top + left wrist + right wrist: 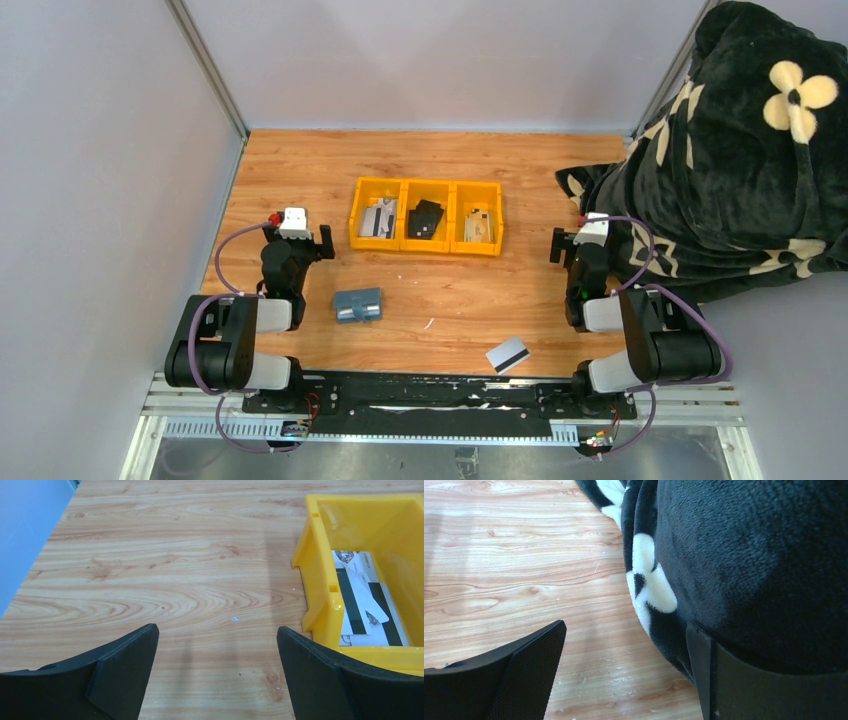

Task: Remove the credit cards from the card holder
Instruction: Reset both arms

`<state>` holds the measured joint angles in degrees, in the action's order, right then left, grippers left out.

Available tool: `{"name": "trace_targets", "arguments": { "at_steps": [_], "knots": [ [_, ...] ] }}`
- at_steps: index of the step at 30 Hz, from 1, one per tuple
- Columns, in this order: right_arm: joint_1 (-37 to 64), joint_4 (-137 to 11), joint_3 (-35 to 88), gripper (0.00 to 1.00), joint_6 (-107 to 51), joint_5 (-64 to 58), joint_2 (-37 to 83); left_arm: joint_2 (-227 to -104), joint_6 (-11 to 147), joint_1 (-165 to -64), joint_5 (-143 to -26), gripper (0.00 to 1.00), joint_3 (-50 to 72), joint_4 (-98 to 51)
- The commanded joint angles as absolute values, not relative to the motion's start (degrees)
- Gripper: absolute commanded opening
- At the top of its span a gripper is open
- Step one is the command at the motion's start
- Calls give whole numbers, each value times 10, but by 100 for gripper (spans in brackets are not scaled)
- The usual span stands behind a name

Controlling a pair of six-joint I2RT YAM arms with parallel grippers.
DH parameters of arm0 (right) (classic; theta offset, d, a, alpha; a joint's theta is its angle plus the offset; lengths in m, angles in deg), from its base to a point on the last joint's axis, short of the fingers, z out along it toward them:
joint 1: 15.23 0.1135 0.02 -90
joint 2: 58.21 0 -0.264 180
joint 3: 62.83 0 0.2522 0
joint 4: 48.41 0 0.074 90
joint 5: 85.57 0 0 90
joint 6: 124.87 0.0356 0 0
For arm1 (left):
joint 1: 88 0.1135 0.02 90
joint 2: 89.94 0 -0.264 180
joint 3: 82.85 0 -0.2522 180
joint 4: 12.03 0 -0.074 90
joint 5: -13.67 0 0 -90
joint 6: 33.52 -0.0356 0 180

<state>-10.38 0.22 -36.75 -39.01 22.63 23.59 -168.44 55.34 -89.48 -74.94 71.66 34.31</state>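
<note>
The card holder [357, 305] lies flat on the wooden tabletop [300, 165], just to the right of the left arm's elbow and on the near side of the yellow three-compartment tray [427, 245], apart from it. It is blue-grey with a paler band along one long side; I cannot tell whether any cards are inside it. One credit card [508, 354], white with a black magnetic stripe, lies loose and slightly tilted on the tabletop near the front edge, close to the right arm's base and well apart from the holder.

The tray stands across the middle of the tabletop. Its left compartment holds a loose stack of cards [362, 597], pale with black stripes, lying at mixed angles. The middle compartment holds a few loose black cards, and the right one holds some pale, tan-toned flat items [479, 226] too small to identify.

The left hand [216, 640] hangs low over bare wood just left of the tray, jaws spread wide and holding nothing. The right hand [626, 630] is also wide open and empty, at the right edge of the tabletop. Its outer finger [744, 680] sits against the fold of a black plush blanket [749, 555] with cream flower shapes, which is heaped over the right side.
</note>
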Motion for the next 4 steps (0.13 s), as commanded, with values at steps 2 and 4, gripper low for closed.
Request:
{"name": "trace_targets", "arguments": {
  "at_steps": [2, 4],
  "knots": [
    [-112, 15, -376, 93, -396, 227, 236, -1686, 539, -898, -740, 100, 716, 346],
    [-112, 15, -376, 93, -396, 226, 237, -1685, 541, -898, -740, 100, 717, 347]
  ]
}}
